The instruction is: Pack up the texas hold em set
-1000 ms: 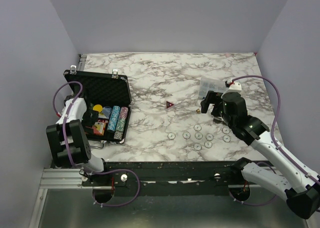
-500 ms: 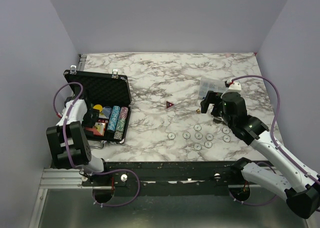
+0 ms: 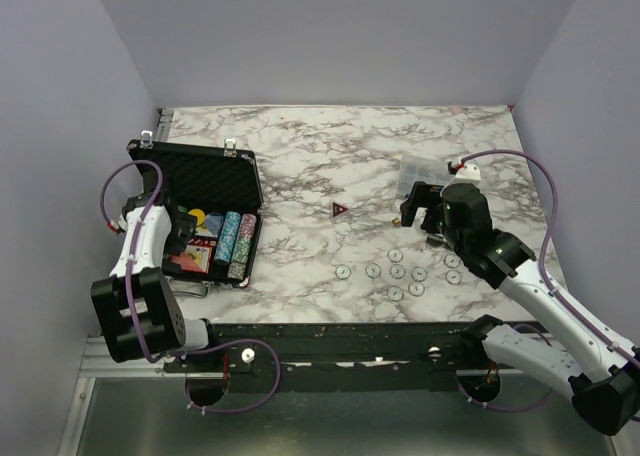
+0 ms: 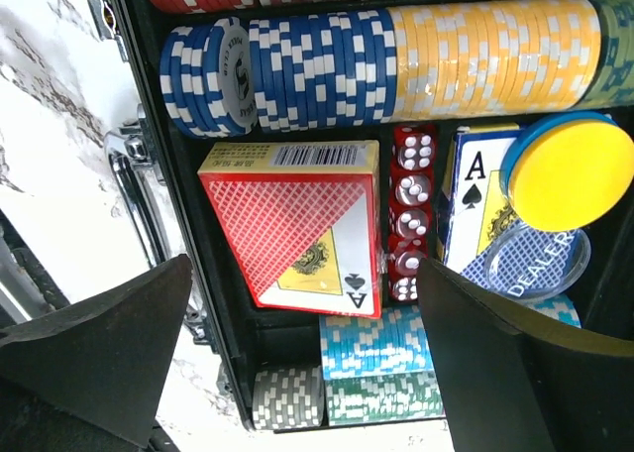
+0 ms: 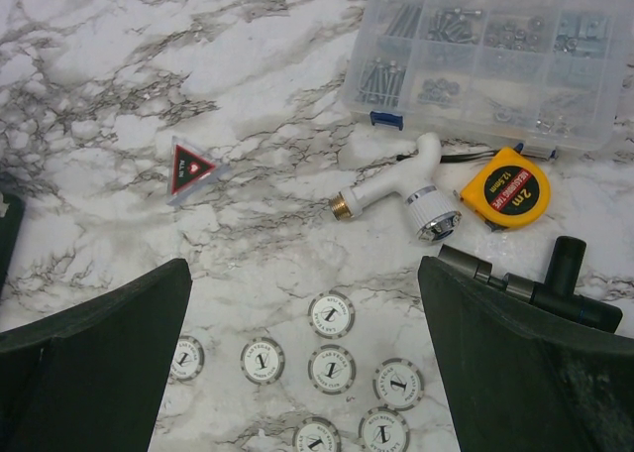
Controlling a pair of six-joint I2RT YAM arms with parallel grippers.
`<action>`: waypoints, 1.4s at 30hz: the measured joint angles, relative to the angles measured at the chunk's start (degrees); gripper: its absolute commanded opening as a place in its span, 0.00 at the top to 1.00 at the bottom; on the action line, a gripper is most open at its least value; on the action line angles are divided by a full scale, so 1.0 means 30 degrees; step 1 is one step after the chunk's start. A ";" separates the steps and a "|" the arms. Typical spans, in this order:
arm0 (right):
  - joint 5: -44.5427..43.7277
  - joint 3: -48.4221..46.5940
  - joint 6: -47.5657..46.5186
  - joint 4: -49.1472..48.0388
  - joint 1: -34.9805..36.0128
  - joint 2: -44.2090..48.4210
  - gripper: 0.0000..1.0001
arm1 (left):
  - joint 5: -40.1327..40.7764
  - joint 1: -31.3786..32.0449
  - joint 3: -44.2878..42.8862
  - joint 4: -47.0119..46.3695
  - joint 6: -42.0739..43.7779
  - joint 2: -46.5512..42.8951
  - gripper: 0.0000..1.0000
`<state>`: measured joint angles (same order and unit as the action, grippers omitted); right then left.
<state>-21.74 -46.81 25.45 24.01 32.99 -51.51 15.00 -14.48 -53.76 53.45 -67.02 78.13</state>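
The black case lies open at the table's left, its tray holding rows of coloured chips. My left gripper hovers over the tray, open and holding nothing. In the left wrist view the left gripper straddles the red card box, which lies tilted in the tray beside red dice. Blue chips and yellow chips fill a row above. Several white round chips are scattered on the marble. My right gripper hangs open above those white chips, its jaws wide apart in the right wrist view.
A clear compartment box of screws stands at the back right. Before it lie a yellow tape measure, a white pipe fitting and a black tool. A small red triangle sits mid-table. A yellow disc rests in the case.
My left gripper's jaws have spread wide off the red card box, which now lies in the case. The left arm has risen slightly. The right arm has not moved.
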 measured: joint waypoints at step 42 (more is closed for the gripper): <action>0.0073 0.0000 -0.0007 -0.0015 0.0000 -0.0066 0.00 | -0.1625 -0.0226 -0.1078 -0.3679 0.3497 0.2047 0.44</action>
<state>-21.52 -46.81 25.43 23.97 32.99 -51.70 10.13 -15.16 -56.99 42.41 -56.53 84.27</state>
